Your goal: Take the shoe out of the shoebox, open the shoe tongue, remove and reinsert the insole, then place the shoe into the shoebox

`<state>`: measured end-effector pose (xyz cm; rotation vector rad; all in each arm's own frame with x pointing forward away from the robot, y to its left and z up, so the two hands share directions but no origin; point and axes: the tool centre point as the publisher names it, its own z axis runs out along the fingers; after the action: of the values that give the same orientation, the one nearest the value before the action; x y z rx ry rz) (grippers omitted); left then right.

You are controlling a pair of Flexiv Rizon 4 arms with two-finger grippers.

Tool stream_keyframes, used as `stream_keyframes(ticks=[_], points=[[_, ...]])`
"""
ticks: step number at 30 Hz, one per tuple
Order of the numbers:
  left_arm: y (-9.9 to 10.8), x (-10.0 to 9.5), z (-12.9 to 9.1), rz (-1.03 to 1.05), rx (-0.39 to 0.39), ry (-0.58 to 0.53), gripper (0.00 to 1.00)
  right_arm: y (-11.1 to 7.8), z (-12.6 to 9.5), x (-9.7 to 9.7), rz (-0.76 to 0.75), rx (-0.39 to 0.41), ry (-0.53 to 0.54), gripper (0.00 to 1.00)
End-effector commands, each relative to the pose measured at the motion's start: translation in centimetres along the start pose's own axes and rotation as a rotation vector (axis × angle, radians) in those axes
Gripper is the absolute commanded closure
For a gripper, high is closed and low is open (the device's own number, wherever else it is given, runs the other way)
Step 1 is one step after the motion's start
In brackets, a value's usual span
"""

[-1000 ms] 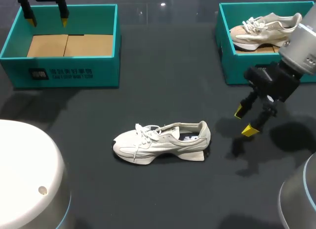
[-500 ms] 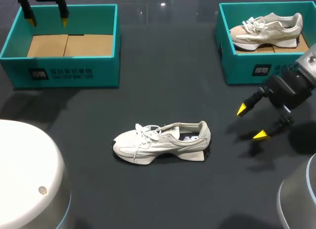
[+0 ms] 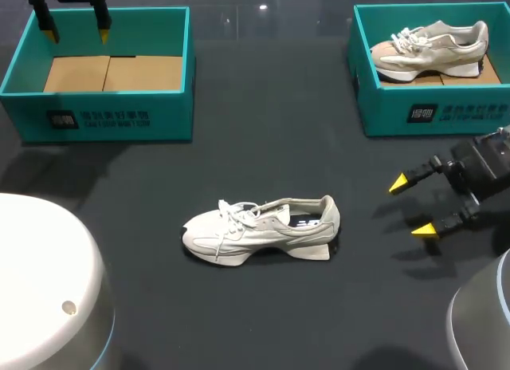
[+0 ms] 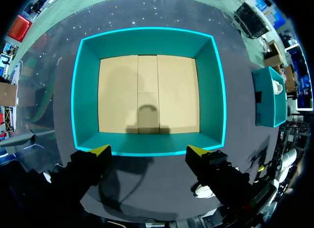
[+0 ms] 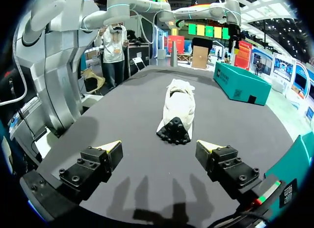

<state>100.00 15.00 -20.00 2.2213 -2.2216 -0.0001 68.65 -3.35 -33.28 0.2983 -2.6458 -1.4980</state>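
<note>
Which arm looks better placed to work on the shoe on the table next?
Probably right. The right arm's fingers are open beside the shoe, facing its heel; the left arm's fingers hang far off above the empty shoebox.

The right gripper has drawn back toward four o'clock, away from the shoe. Its spread fingers have tilted level and now point toward nine o'clock.

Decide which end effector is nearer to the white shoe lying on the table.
Right. The right end effector is off the shoe at its heel end, not touching; the left end effector hangs over the far empty shoebox.
</note>
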Motion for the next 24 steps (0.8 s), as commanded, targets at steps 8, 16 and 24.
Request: stream_keyframes(ticks=[8,16,24], points=[[0.0,0.0,0.0,0.0,0.0,0.0,0.0,-2.8,1.8,-0.9,0.128,-0.042,-0.145,0.0],[0.0,0.0,0.0,0.0,0.0,0.0,0.0,-3.2,1.9,-0.9,0.149,-0.051,-0.156,0.0],[0.0,0.0,0.0,0.0,0.0,0.0,0.0,-3.0,3.5,-1.4,0.154,-0.065,-0.156,0.0]])
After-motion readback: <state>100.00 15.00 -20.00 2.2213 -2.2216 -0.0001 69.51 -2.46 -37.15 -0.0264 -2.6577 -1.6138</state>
